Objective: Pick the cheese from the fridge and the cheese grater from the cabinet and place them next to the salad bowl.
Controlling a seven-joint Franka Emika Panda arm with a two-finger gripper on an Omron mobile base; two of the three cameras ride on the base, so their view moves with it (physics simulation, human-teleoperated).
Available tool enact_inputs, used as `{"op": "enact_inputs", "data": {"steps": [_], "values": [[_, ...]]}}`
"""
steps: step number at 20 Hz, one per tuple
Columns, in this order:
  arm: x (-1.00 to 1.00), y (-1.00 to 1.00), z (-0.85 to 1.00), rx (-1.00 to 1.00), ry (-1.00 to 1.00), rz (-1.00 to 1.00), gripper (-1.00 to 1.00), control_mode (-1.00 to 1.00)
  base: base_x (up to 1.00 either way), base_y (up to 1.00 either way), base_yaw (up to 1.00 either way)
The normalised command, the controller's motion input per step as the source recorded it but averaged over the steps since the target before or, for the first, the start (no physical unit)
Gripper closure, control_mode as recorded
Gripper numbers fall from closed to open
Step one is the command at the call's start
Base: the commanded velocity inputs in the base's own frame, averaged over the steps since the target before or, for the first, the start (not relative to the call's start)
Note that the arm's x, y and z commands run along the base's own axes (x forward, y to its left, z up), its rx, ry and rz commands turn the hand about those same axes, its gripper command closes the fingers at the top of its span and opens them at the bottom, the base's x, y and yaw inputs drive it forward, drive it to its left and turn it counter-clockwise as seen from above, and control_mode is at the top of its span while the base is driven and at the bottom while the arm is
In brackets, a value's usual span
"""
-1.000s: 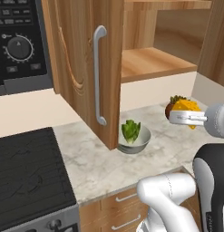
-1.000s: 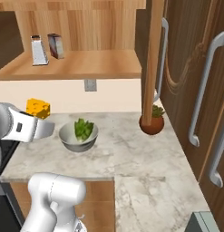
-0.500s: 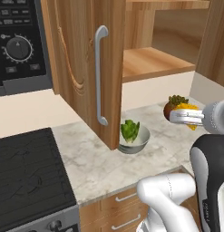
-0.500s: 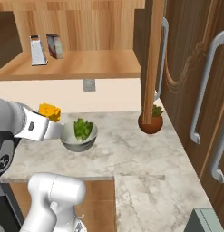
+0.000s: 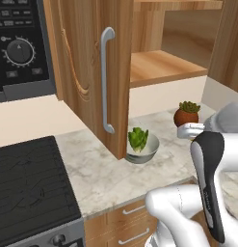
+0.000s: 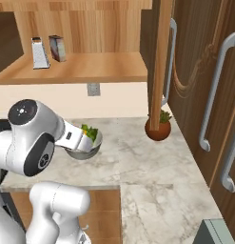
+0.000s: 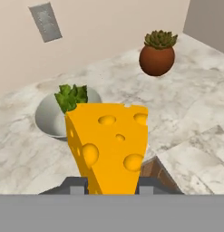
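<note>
the gripper (image 7: 111, 186) sits at the bottom middle of the hand view, jaws drawn in tight on the cheese (image 7: 108, 145), a yellow-orange wedge with holes standing up between the two dark tips. it hangs in the air over the marble counter (image 7: 190, 113), not touching the stone.

just beyond the wedge, centre left of the hand view, is the salad bowl (image 7: 45, 118), grey with lettuce poking over the rim, near the cheese. to the upper right stands the terracotta pot (image 7: 156, 59) with its green plant, well apart from the bowl, with a stretch of bare marble between them and more open stone along the right of the frame. a grey wall outlet (image 7: 45, 21) shows at the upper left, on the beige wall where the counter ends.

in the left base view the bowl (image 5: 139, 148) sits just beside the lower edge of the open cabinet door (image 5: 91, 72) with its curved silver handle (image 5: 107, 79); the black stovetop (image 5: 29, 185) fills the lower left.

in the right base view the cheese grater (image 6: 40, 53) stands upright at the upper left on the cabinet shelf (image 6: 90, 69), beside a small dark box (image 6: 57, 47).
</note>
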Motion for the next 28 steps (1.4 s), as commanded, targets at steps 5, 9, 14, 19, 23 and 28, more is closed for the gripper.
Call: {"op": "enact_inputs", "data": {"steps": [5, 9, 14, 19, 23, 28], "values": [[0.53, -0.34, -0.68, 0.00, -0.01, 0.11, 1.00, -1.00, 0.00, 0.00, 0.00], [0.74, -0.17, -0.94, -0.05, 0.00, 0.19, 1.00, -1.00, 0.00, 0.00, 0.00], [0.48, -0.19, -0.65, 0.00, -0.02, 0.12, 1.00, -1.00, 0.00, 0.00, 0.00], [0.53, -0.31, -0.54, 0.00, 0.00, 0.10, 1.00, -1.00, 0.00, 0.00, 0.00], [0.49, -0.37, -0.29, 0.00, 0.01, 0.11, 1.00, -1.00, 0.00, 0.00, 0.00], [0.60, -0.17, -0.16, 0.00, 0.01, 0.06, 1.00, -1.00, 0.00, 0.00, 0.00]]}}
